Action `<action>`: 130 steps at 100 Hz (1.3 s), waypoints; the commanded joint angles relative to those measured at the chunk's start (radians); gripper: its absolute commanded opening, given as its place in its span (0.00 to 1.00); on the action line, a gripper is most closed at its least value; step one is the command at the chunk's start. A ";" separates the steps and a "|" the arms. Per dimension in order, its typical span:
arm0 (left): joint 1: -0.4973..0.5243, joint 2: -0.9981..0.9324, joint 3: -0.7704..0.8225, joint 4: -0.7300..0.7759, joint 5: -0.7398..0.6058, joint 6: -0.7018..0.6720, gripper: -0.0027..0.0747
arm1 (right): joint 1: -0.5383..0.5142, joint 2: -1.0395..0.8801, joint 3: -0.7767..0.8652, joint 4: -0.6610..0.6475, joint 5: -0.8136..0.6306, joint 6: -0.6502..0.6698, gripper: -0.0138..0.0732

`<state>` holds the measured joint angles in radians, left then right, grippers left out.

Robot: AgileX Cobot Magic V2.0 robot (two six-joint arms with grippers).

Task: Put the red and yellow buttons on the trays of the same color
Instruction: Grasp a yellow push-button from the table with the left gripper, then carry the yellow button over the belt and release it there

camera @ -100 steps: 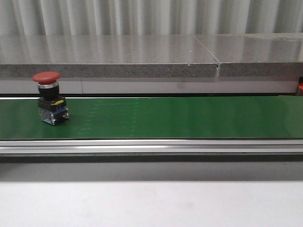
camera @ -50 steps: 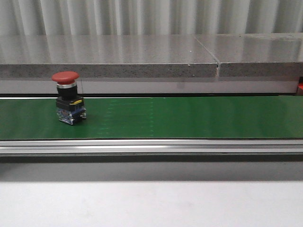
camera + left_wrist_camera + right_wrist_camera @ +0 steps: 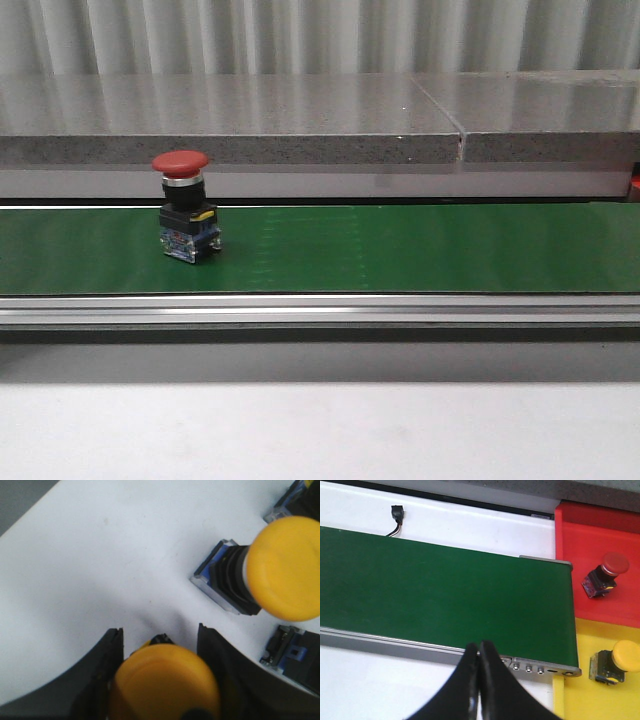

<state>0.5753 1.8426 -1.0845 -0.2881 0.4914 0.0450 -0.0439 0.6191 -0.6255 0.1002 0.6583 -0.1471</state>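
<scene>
A red button (image 3: 184, 207) stands upright on the green conveyor belt (image 3: 400, 250). The left gripper (image 3: 160, 645) grasps a yellow button (image 3: 165, 680); the right gripper (image 3: 479, 667), clenched empty, should open early and close squarely below the cap.

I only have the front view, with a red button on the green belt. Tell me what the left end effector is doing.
Observer: The left end effector straddles a yellow button cap; I cannot tell if it grips.
Operator: Now report the right one.
Observer: The right end effector is shut, holding nothing.
Operator: Give me the trays.
Observer: The red tray holds one red button; the yellow tray holds one yellow button.
</scene>
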 commanded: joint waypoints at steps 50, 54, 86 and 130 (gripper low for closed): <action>-0.015 -0.270 -0.028 -0.011 0.065 -0.010 0.01 | 0.004 0.000 -0.025 0.001 -0.061 -0.009 0.08; -0.030 -0.293 -0.028 -0.011 0.070 -0.008 0.01 | 0.004 0.000 -0.025 0.001 -0.061 -0.009 0.08; -0.271 -0.401 -0.028 0.071 0.123 0.004 0.01 | 0.004 0.000 -0.025 0.001 -0.061 -0.009 0.08; -0.458 -0.390 -0.028 0.176 0.089 0.004 0.01 | 0.004 0.000 -0.025 0.001 -0.061 -0.009 0.08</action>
<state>0.1264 1.4824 -1.0845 -0.1175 0.6526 0.0545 -0.0439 0.6191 -0.6255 0.1002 0.6583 -0.1471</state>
